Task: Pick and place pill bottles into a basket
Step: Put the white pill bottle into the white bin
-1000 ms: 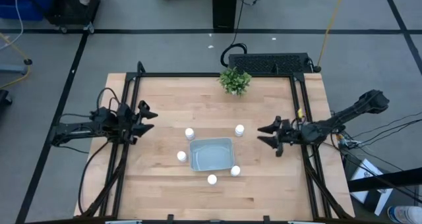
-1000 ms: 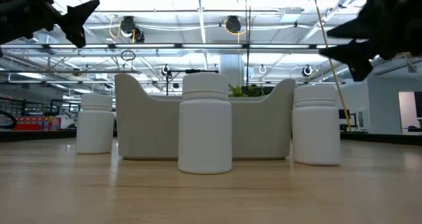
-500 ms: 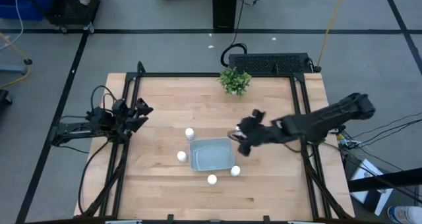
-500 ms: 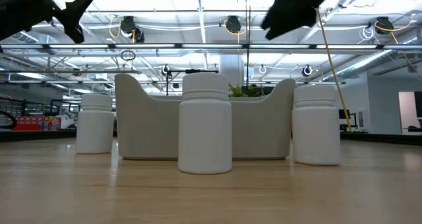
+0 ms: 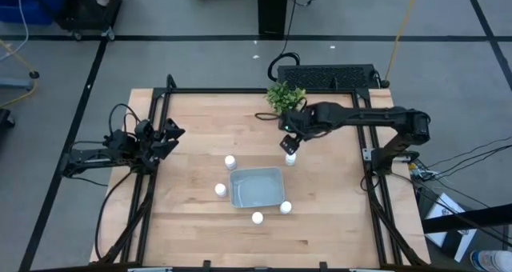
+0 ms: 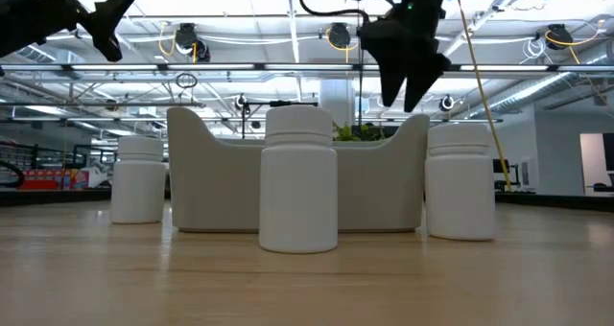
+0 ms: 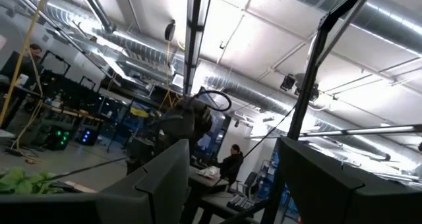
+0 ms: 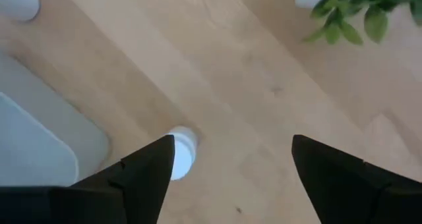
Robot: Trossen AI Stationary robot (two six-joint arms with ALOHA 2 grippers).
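Note:
Several small white pill bottles stand upright on the wooden table around the pale grey-blue basket (image 5: 258, 186). One bottle (image 5: 290, 158) stands by the basket's far right corner. My right gripper (image 5: 290, 141) hangs open above it, pointing down, well clear of the table (image 6: 407, 72). In the right wrist view this bottle (image 8: 182, 151) shows beside one finger, between the spread fingers. Other bottles stand at the basket's far left (image 5: 230, 162), left (image 5: 220, 190) and near side (image 5: 257, 218), (image 5: 286, 207). My left gripper (image 5: 170, 134) waits open at the table's left edge.
A small green plant (image 5: 285, 98) stands at the table's far edge, just beyond my right gripper. A black frame (image 5: 160, 104) runs along the table's left, far and right sides. Bare wood lies along the near edge of the table and to the right of the basket.
My right gripper has swung from the table's right edge toward the middle and the far side. It has turned from level to pointing down and now hangs over the bottle by the basket's far right corner. No bottle has moved.

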